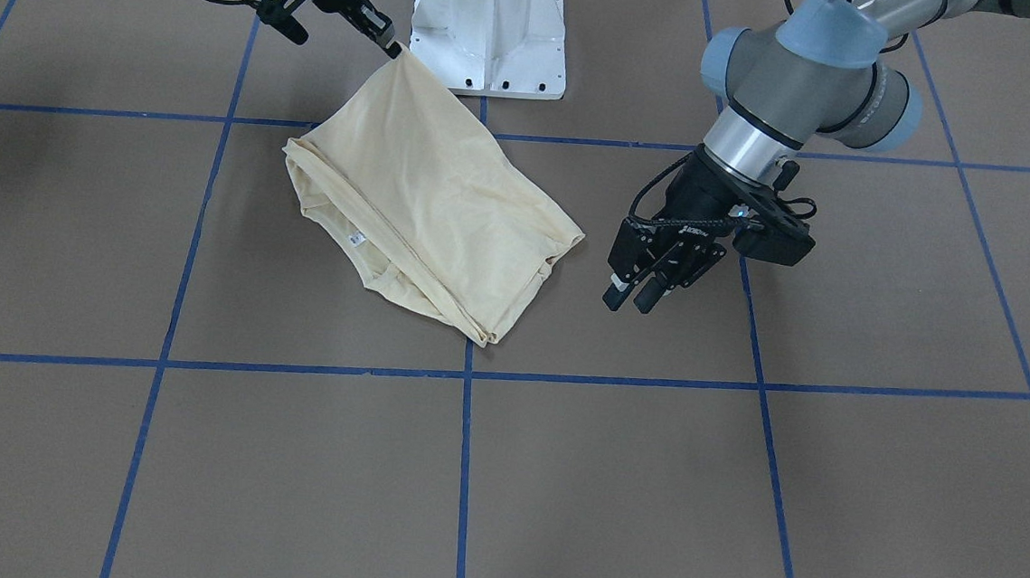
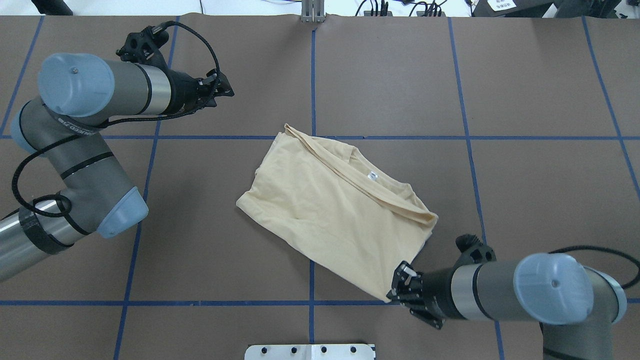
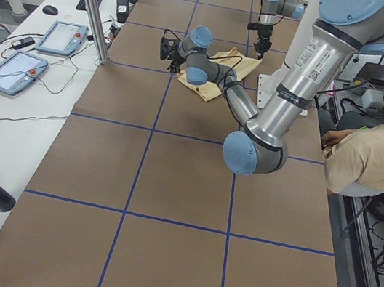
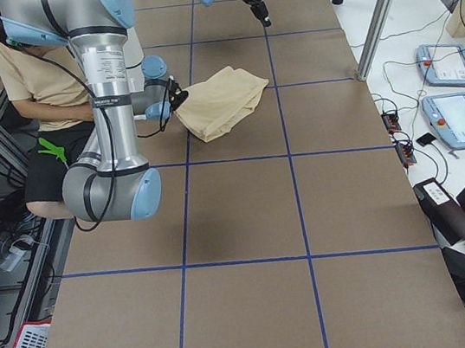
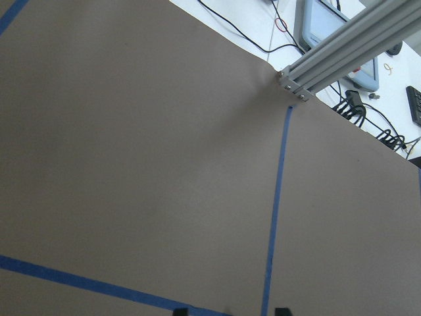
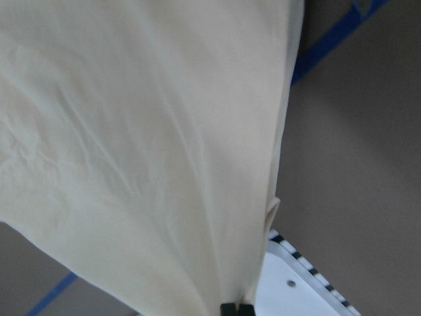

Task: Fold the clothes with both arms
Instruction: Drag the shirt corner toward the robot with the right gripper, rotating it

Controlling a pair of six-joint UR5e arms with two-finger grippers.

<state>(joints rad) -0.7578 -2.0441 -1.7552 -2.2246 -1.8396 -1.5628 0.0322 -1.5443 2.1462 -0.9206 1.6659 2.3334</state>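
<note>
The right hand (image 1: 393,47) is closed tight on one corner of the pale yellow shirt (image 1: 430,201). That corner is held up off the desk (image 1: 737,486), so the cloth is drawn into a narrow peak at the fingertips. In the right wrist view the cloth is seen pinched between the two black fingertips at the bottom edge and fanning out wide from there. The gripped corner is the one nearest the white pedestal (image 1: 490,24). From it the rest of the shirt slopes down and lies folded in a rough slanted rectangle near the middle of the desk, across one of the blue tape lines (image 1: 464,467). The neck opening runs along the edge turned away from the robot, and a small white label (image 1: 357,240) is seen just inside it.

The left hand (image 1: 630,299) is held open, with a gap between its fingers, and nothing is grasped in it. It is pointed down towards the desk on the robot's left side of the shirt, apart from the cloth. In the left wrist view only bare brown desk, blue tape, a metal post (image 5: 342,46) at the desk's edge and a white side table with cables and devices are seen.

A person (image 3: 376,145) is seated beside the desk in the side views.
</note>
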